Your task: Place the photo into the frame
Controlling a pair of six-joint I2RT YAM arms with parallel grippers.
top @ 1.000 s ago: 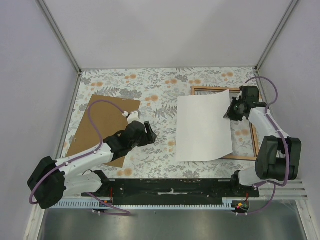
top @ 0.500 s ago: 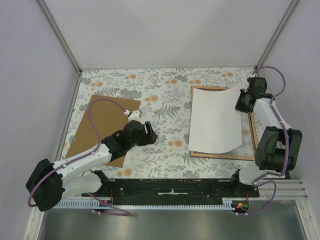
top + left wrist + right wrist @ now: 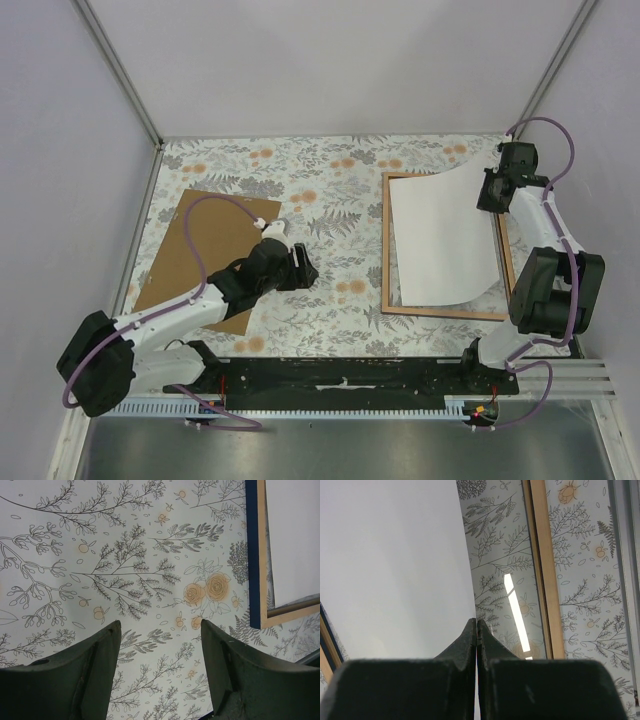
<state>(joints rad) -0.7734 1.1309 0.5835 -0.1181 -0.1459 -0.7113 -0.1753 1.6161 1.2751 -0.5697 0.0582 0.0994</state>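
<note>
Shifted rightward in the last second, the large thin white-backed photo (image 3: 445, 240) now sits over the large rectangular wood-coloured frame (image 3: 388, 250) instead of hanging past its left rail onto the floral-patterned counter (image 3: 340, 180).

Nearest you, the left pincer (image 3: 306, 268) hovers over the counter with its jaws spread and nothing between them, well apart from the frame. The brown fibreboard backing panel (image 3: 195, 250) lies flat to its left.

Further out, the photo's near edge stops just short of the frame's near rail and looks slightly bowed, not yet lying flat on the glass.

Farthest from you, the right pincer (image 3: 487, 192) is pressed together on the photo's far right corner and holds it up. Its wrist view shows the closed tips pinching the sheet's edge, with bare glass and the frame's wooden right rail beside them.

You appear to be mid-placement, with the photo over the frame but not seated. The next move likely calls for squaring the sheet inside the rails and lowering that corner before you release it. A limp print may curl or slide as you let go, so the idle left pincer could steady it.
</note>
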